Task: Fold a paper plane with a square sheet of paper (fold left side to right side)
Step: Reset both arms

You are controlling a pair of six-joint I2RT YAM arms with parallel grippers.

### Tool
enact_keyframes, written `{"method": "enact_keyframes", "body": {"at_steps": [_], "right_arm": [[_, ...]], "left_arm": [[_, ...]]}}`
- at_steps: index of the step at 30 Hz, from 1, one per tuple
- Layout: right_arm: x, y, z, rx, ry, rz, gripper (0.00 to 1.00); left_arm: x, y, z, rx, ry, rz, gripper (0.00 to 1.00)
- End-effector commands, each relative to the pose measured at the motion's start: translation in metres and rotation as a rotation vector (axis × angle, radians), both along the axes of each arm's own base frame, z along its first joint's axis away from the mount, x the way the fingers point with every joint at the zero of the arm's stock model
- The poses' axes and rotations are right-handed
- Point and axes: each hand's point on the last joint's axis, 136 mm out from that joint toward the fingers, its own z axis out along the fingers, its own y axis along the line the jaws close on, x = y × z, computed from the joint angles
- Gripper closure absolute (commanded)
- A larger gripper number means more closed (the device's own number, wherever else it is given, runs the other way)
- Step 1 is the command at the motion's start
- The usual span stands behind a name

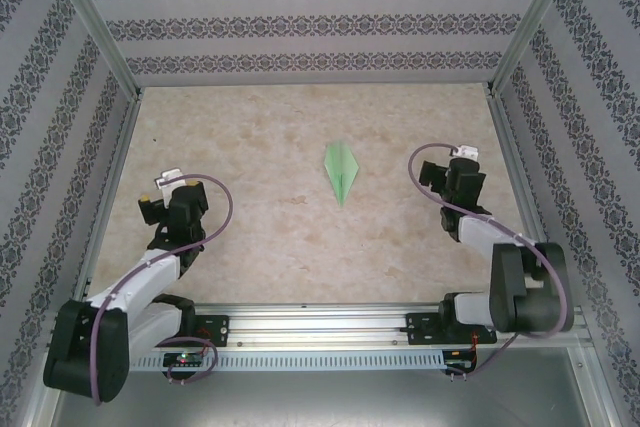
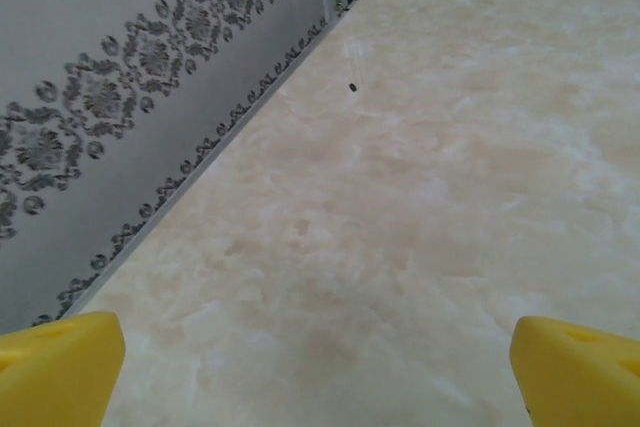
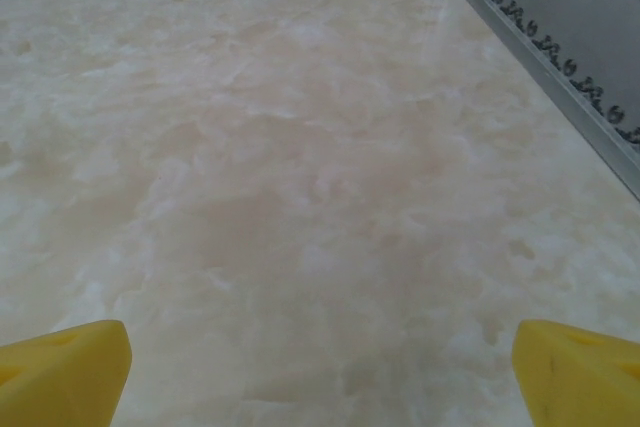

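Observation:
The paper plane [image 1: 341, 171] lies flat in the middle of the marble table, a slim pale green dart with a centre crease, its point toward the near edge. My left gripper [image 1: 168, 179] hovers well to its left, open, with nothing between its yellow fingertips [image 2: 60, 367]. Well to the plane's right, my right gripper [image 1: 463, 156] is also open and holds nothing; its yellow fingertips [image 3: 575, 372] frame bare tabletop. Both grippers stand apart from the paper.
Patterned walls [image 1: 60, 127] with metal frame posts close in the table on the left, back and right. The left wall base runs close beside the left gripper [image 2: 200, 162]. An aluminium rail [image 1: 320, 322] carrying the arm bases spans the near edge.

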Motion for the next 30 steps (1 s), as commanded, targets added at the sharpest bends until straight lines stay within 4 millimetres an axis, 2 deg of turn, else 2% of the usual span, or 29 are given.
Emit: {"method": "enact_keyframes", "body": {"at_steps": [1,3,5,7,10,11,13,15,18,20,21,30], "right_arm": [[0.026,0.013,0.041,-0.063,-0.206,0.111,0.02],[0.026,0.017,0.026,-0.058,-0.207,0.130,0.02],[0.023,0.016,0.030,-0.063,-0.322,0.126,0.02],[0.013,0.017,0.023,-0.064,-0.292,0.130,0.02],[0.017,0.019,0.018,-0.056,-0.276,0.145,0.02],[0.024,0.018,0.024,-0.054,-0.268,0.139,0.02],[0.025,0.015,0.024,-0.047,-0.265,0.135,0.02],[0.025,0.015,0.024,-0.048,-0.262,0.132,0.02],[0.025,0.015,0.024,-0.046,-0.265,0.132,0.02],[0.025,0.015,0.024,-0.045,-0.259,0.132,0.02],[0.025,0.014,0.024,-0.046,-0.264,0.130,0.02],[0.024,0.014,0.024,-0.055,-0.260,0.126,0.02]], "left_arm": [[0.023,-0.011,0.021,-0.026,-0.152,-0.116,0.00],[0.030,-0.018,0.020,-0.041,-0.173,-0.172,0.00],[0.038,-0.024,0.019,-0.036,-0.173,-0.219,0.00],[0.045,-0.030,0.019,-0.034,-0.187,-0.264,0.00],[0.054,-0.039,0.020,-0.049,-0.218,-0.330,0.00],[0.058,-0.041,0.020,-0.049,-0.227,-0.343,0.00],[0.065,-0.045,0.017,-0.069,-0.225,-0.375,0.00],[0.072,-0.052,0.011,-0.080,-0.237,-0.420,0.00],[0.084,-0.056,-0.010,-0.080,-0.222,-0.435,0.00],[0.094,-0.061,-0.022,-0.100,-0.114,-0.462,0.00],[0.101,-0.063,-0.019,-0.093,-0.108,-0.469,0.00],[0.100,-0.068,-0.022,-0.093,-0.101,-0.496,0.00]]}}
